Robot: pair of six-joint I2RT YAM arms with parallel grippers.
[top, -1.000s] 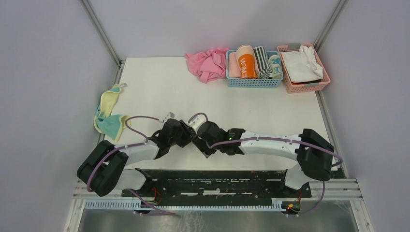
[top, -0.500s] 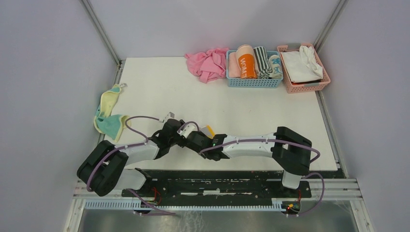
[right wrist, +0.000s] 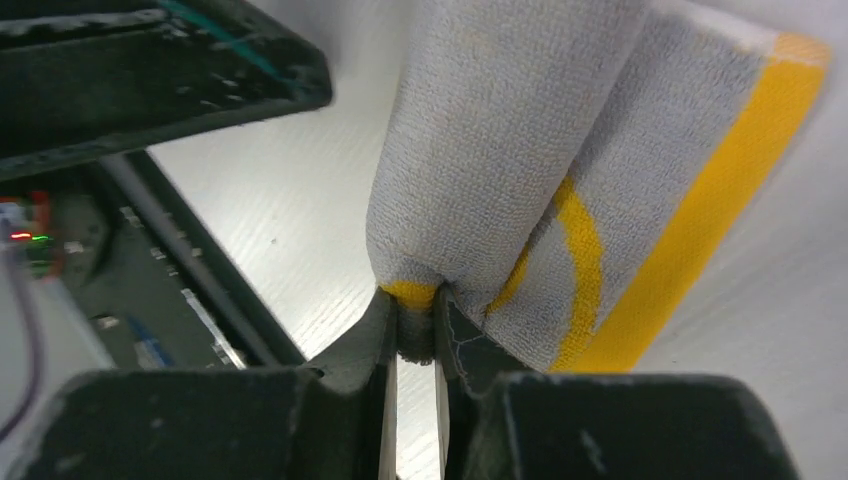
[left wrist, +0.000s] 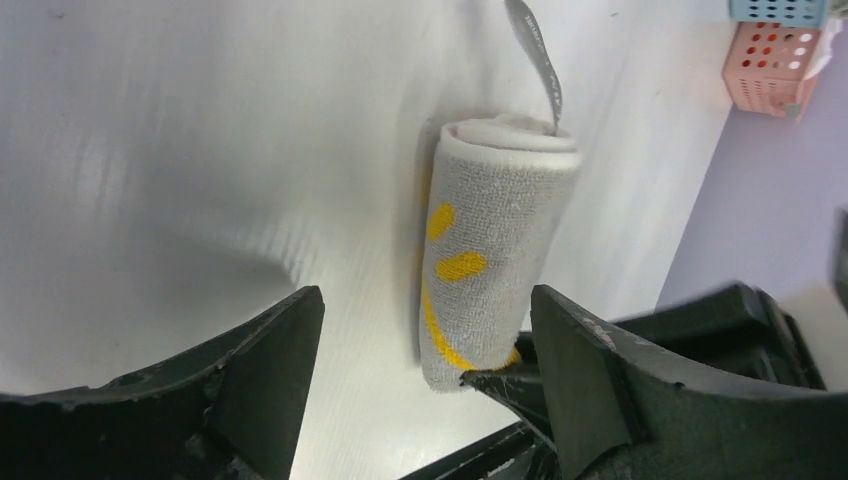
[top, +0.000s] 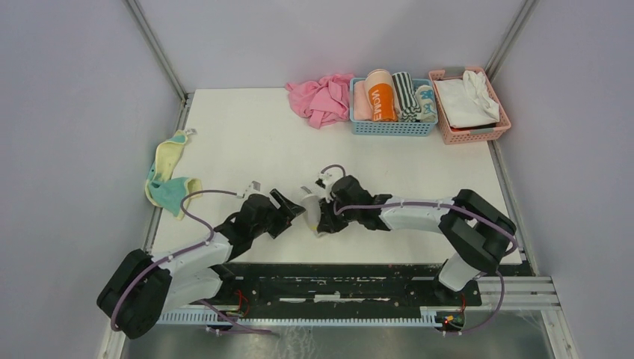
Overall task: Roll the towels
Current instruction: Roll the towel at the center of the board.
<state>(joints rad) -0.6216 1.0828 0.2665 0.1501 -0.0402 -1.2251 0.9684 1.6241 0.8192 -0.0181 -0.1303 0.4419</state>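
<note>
My right pincer (right wrist: 415,335) pinches the rolled grey towel (left wrist: 495,240) by its end, probably to stop it unrolling; my left pincer (left wrist: 420,305) gapes, the roll just ahead.

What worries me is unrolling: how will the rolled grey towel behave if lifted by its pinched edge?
Probably floppy: the rolled grey towel is soft terry, and the right gripper pinches only a thin edge, so it may sag or loosen. Lying on the table, it could roll if nudged sideways.
</note>
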